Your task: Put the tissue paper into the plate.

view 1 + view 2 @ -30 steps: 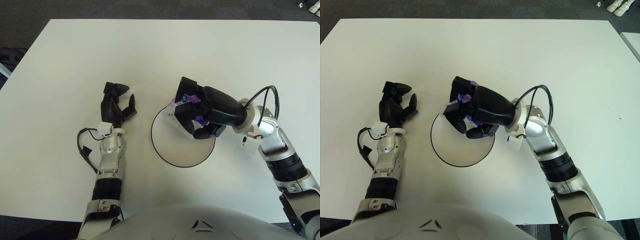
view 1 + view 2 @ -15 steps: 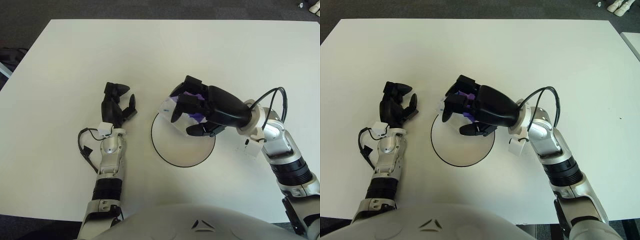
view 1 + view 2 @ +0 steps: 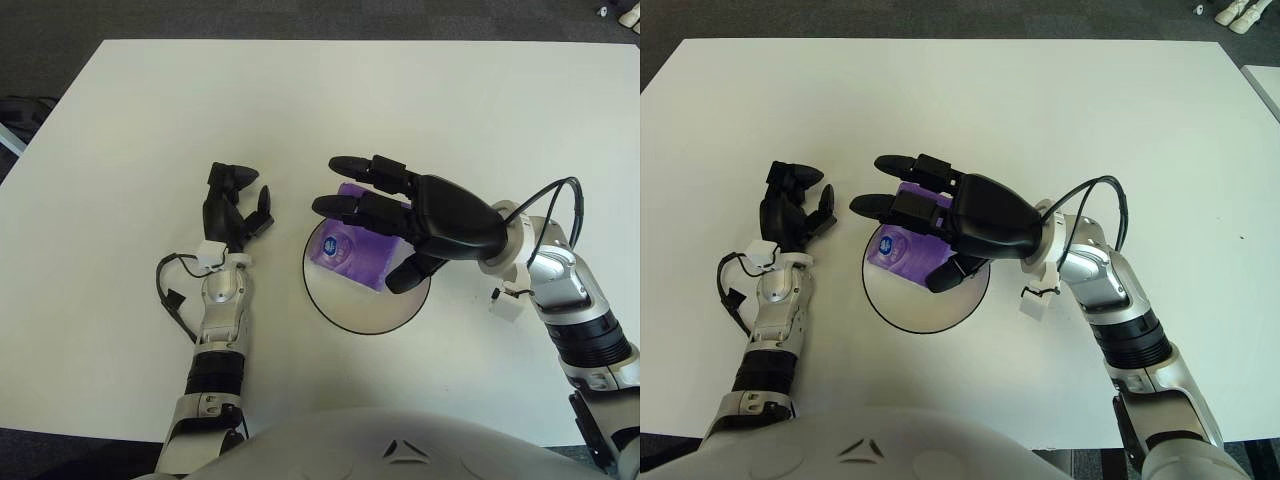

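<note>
The purple plastic-wrapped tissue paper pack (image 3: 352,252) lies inside the round white plate with a dark rim (image 3: 335,307), toward its far-left part. The right hand (image 3: 405,215) hovers over it with fingers spread wide, gripping nothing. The left hand (image 3: 231,212) shows left of the plate above the white counter (image 3: 150,120), fingers loosely apart.

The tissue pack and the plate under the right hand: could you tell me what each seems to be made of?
The tissue pack looks wrapped in thin purple plastic film, slightly glossy, with a printed round blue mark; the paper inside isn't visible. The plate appears white with a thin dark rim, smooth and matte; ceramic or plastic cannot be told. The right hand, fingers spread, hovers over both.
</note>
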You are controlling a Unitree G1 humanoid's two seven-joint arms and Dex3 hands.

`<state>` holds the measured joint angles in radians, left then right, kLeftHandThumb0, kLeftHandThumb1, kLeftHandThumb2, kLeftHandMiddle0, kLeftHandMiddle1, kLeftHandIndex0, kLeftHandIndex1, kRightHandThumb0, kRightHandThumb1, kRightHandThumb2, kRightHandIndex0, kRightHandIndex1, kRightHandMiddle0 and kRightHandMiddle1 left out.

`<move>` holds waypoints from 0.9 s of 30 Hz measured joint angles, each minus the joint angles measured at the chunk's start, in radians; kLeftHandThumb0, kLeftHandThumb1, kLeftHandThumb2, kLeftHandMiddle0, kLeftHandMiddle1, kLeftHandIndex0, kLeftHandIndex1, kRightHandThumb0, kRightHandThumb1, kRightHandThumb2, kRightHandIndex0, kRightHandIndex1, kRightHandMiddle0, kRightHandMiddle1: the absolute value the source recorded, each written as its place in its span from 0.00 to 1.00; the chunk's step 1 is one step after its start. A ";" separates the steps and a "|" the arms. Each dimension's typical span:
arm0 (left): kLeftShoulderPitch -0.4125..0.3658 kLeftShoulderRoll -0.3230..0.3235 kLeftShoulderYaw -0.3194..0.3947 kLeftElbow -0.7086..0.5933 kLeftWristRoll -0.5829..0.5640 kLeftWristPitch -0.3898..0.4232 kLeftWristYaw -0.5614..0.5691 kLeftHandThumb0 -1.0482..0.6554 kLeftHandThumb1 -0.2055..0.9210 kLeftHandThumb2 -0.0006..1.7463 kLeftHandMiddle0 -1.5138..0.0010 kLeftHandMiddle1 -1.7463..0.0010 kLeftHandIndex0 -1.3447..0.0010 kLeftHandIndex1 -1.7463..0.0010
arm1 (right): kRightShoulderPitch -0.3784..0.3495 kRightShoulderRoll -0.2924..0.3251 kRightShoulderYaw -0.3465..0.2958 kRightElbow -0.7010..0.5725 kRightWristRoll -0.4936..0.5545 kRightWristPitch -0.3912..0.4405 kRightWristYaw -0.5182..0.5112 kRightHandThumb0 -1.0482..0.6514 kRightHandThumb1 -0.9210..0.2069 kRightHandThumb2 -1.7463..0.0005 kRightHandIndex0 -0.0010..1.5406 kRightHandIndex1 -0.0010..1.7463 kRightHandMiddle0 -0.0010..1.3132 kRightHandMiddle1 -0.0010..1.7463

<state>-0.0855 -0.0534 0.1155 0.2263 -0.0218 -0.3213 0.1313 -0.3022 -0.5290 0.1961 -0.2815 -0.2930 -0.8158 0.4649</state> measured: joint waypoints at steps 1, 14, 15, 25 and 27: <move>-0.001 0.000 0.000 0.001 0.001 0.001 0.004 0.61 0.80 0.42 0.74 0.21 0.73 0.00 | 0.000 -0.002 0.000 0.000 0.000 0.000 0.000 0.00 0.00 0.47 0.00 0.00 0.00 0.00; -0.024 0.001 0.005 0.022 0.006 0.010 0.029 0.61 0.82 0.41 0.74 0.20 0.75 0.00 | -0.020 -0.052 0.007 -0.001 0.003 -0.007 0.032 0.00 0.00 0.52 0.00 0.00 0.00 0.00; -0.024 0.001 0.004 0.022 0.007 0.011 0.030 0.61 0.82 0.41 0.74 0.20 0.76 0.00 | -0.021 -0.052 0.008 -0.001 0.003 -0.007 0.033 0.00 0.00 0.53 0.00 0.00 0.00 0.00; -0.024 0.002 0.003 0.022 0.006 0.010 0.028 0.61 0.81 0.42 0.73 0.21 0.74 0.00 | -0.021 -0.052 0.005 -0.006 0.000 -0.005 0.033 0.00 0.00 0.54 0.00 0.00 0.00 0.00; -0.024 0.002 0.002 0.022 0.003 0.008 0.025 0.61 0.80 0.42 0.73 0.21 0.74 0.00 | -0.015 -0.049 0.000 -0.015 0.000 0.016 0.031 0.00 0.00 0.54 0.00 0.00 0.00 0.00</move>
<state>-0.1094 -0.0510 0.1179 0.2487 -0.0190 -0.3134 0.1566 -0.3175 -0.5776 0.1963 -0.2966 -0.2931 -0.7998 0.4956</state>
